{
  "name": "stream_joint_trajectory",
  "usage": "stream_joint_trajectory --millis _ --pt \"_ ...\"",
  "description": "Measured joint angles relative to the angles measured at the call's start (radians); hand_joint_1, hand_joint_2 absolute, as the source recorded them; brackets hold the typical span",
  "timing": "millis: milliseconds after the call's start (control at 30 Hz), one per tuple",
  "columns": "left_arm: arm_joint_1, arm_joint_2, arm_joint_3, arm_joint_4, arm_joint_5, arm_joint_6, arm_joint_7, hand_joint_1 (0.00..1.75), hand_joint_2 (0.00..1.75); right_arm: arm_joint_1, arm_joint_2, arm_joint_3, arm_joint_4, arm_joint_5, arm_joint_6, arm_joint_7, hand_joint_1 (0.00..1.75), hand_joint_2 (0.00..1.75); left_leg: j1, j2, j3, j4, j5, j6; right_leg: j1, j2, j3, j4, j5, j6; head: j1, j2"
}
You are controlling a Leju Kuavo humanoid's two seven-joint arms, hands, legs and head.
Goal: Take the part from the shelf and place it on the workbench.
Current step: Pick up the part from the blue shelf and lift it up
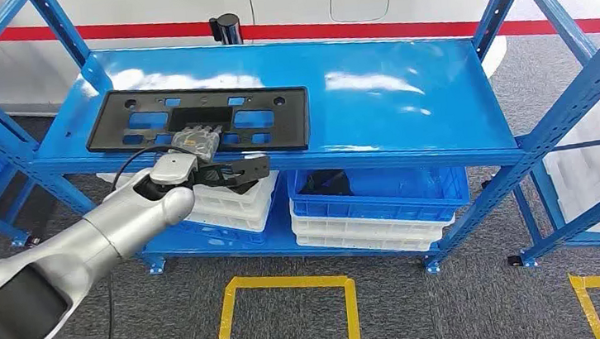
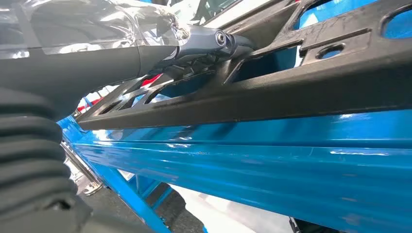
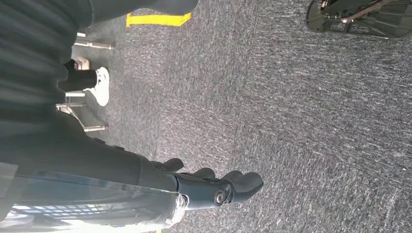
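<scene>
One black part [image 1: 197, 119] flat on the top deck of the blue shelf [image 1: 406, 101], toward its left half, near edge flush with the shelf front. Left hand [image 1: 206, 158] at that near edge, fingers [image 1: 196, 138] over the top of the part and the thumb out of sight; firmness of the clasp impossible to tell from up here. Silver left arm [image 1: 95, 235] up from the lower left. White and blue crates [image 1: 375, 212] stacked on the lower deck. Yellow tape [image 1: 283, 286] on grey carpet in front. White wall with a red stripe [image 1: 399, 27] behind.

From the left wrist: part [image 2: 291, 92] close up, a long dark frame with cut-outs, its edge along the glossy shelf rim [image 2: 272, 165]. Left hand [image 2: 121, 53] in from the side, dark fingers [image 2: 228, 41] laid on the part's top face, in contact. Thumb hidden, so a closed hold or mere resting touch not clear.

From the right wrist: right hand [image 3: 194, 187] over grey carpet [image 3: 301, 121], fingers [image 3: 243, 182] curled loosely together and holding nothing. Yellow tape [image 3: 158, 19] and a white shoe [image 3: 102, 86] of a person farther off.
</scene>
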Motion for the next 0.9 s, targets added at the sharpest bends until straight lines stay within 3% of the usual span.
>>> stream_joint_trajectory --millis 667,800,900 --pt "0.000 0.000 0.000 0.010 0.000 -0.001 0.000 0.00 0.00 0.006 0.001 0.000 0.000 -0.001 0.000 0.000 0.00 1.75 0.000 -0.001 0.000 0.000 0.000 0.000 0.000 0.000 0.000 0.000 0.000 0.000 0.000 0.000" --pt "0.000 0.000 0.000 0.011 0.000 -0.001 0.000 0.00 1.75 0.006 0.001 0.000 0.000 -0.001 0.000 0.000 0.00 1.75 0.000 -0.002 0.000 0.000 0.000 0.000 0.000 0.000 0.000 0.000 0.000 0.000 0.000 0.000" --pt "0.000 0.000 0.000 0.011 -0.003 0.000 0.001 0.00 1.75 0.006 0.001 0.000 0.000 -0.001 0.000 -0.001 0.00 1.75 0.000 -0.002 0.000 0.000 0.000 0.000 0.000 0.000 0.000 0.000 0.000 0.000 0.000 0.000"
